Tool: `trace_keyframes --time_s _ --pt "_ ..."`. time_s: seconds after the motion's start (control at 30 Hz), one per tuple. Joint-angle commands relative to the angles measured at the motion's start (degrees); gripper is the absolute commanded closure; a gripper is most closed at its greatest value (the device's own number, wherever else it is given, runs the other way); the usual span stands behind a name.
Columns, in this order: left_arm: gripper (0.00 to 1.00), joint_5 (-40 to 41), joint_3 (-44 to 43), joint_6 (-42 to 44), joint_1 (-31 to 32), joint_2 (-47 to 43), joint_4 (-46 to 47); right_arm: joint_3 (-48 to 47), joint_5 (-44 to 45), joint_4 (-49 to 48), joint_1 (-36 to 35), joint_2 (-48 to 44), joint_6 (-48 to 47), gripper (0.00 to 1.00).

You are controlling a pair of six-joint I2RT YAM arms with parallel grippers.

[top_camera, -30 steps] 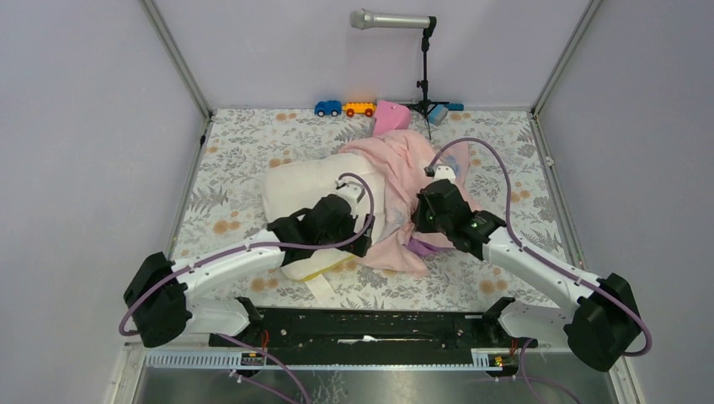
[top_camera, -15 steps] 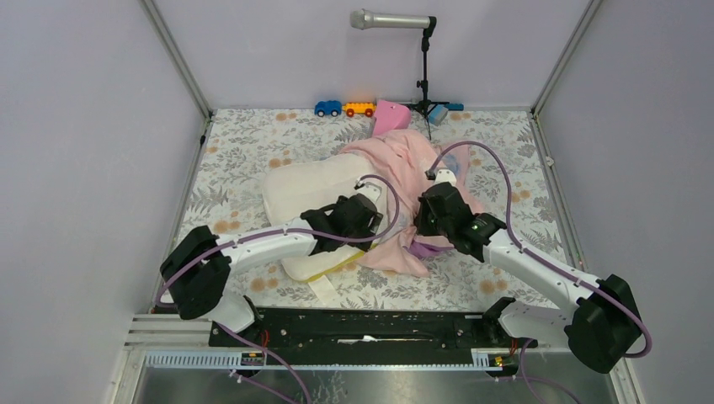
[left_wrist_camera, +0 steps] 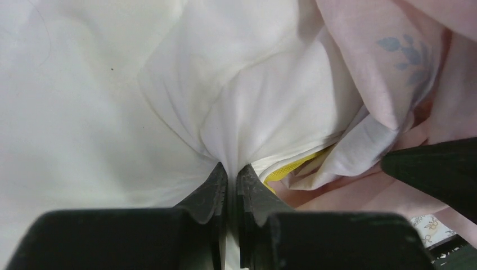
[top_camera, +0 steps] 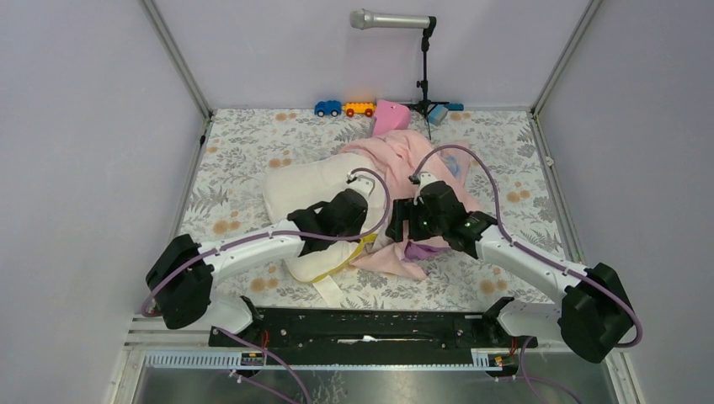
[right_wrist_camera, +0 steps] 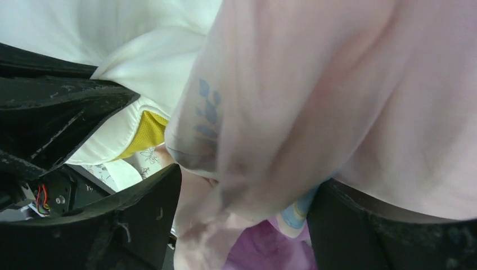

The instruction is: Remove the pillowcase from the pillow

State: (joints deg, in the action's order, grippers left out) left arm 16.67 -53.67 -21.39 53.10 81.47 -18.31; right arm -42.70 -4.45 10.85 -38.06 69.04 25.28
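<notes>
At mid-table: the pillow is lying on the floral cloth. Its left part is showing bare and white, and its right part is sitting under bunched fabric.
Pillowcase: the pillowcase is lying heaped over the pillow's right and far side. Its pale pink inside is facing outward, and a purple patch is peeking out at the near right.
Left gripper: the left gripper is pinching a fold of the pillow's white cover. Its fingers are drawn nearly together with only thin cloth between them, and creases are radiating from the pinch.
Yellow band: the yellow band is showing just right of that pinch, where the pillowcase's edge is curling over it.
Right gripper: the right gripper is standing with its fingers spread wide, and a thick bunch of pillowcase is hanging in the gap.
Spacing: the two grippers are sitting close beside each other at the pillow's near right edge.
Far edge: a blue toy car, an orange toy car, a pink wedge and a microphone stand are sitting along the back wall. The wedge is lying just beyond the pillowcase.
</notes>
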Motion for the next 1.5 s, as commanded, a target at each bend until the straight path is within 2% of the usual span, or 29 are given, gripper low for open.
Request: trace_keyframes --time_s 0.0,0.1,0.17,0.27,0.3,0.4,0.5,0.6,0.87,1.07,1.2,1.33,1.37,1.4,1.43,1.47 --pt "0.96 -1.07 0.35 -0.61 -0.17 -4.32 4.72 -2.5 -3.44 -3.7 0.21 2.45 0.2 0.2" --pt "1.0 1.08 0.9 -2.57 -0.67 -6.05 4.3 -3.21 1.24 -1.27 0.27 3.44 0.12 0.53" --pt "1.0 2.94 1.22 -4.74 -2.31 -7.49 3.41 -2.71 7.37 0.29 0.28 2.2 0.6 0.74" --pt "1.0 3.26 3.41 -9.67 -7.8 -11.07 2.73 -0.42 19.08 1.06 0.56 -1.52 1.89 0.98" --pt "1.0 1.71 4.84 -11.38 -10.34 -12.66 3.43 0.31 22.21 1.25 1.16 -2.66 2.22 1.0" --pt "1.0 -2.65 9.3 -14.42 -17.22 -18.47 5.87 1.31 25.88 2.36 5.0 -5.47 2.7 1.0" --pt "1.0 0.66 10.97 -17.27 -20.6 -23.52 4.18 1.42 27.27 3.86 8.97 -8.05 3.4 1.0" --pt "1.0 7.85 10.87 -20.49 -21.71 -27.26 0.29 2.08 30.17 4.26 10.19 -11.83 3.57 1.0" --pt "1.0 14.36 11.31 -23.29 -23.04 -33.42 -3.03 1.4 30.73 5.24 11.12 -12.68 1.85 0.99" --pt "1.0 20.42 12.15 -26.83 -23.64 -39.22 -6.21 2.6 32.07 6.39 15.44 -13.58 9.11 1.0" --pt "1.0 19.09 12.79 -25.79 -24.27 -39.4 -5.15 2.57 27.28 4.87 16.35 -12.8 7.24 1.0" --pt "0.99 14.97 12.2 -22.23 -24.26 -36.34 -2.59 2.98 11.75 0.55 16.4 -10.89 2.79 1.0" --pt "0.88 12.54 12.08 -20.57 -24.22 -34.89 -1.03 3.3 7.26 -0.91 16.35 -10.52 1.86 1.0" --pt "0.7 9.31 11.56 -18.55 -24.22 -33.52 0.87 3.41 3.0 -2.2 16.31 -10.03 1.27 0.99" --pt "0.38 4.61 10.6 -15.88 -24.19 -32.11 1.94 3.37 -0.48 -3.03 16.34 -9.33 0.91 0.97" --pt "0.14 -1.0 9.28 -13.19 -24.19 -30.72 2.53 3.05 -3.5 -3.18 16.35 -8.48 0.51 0.94"
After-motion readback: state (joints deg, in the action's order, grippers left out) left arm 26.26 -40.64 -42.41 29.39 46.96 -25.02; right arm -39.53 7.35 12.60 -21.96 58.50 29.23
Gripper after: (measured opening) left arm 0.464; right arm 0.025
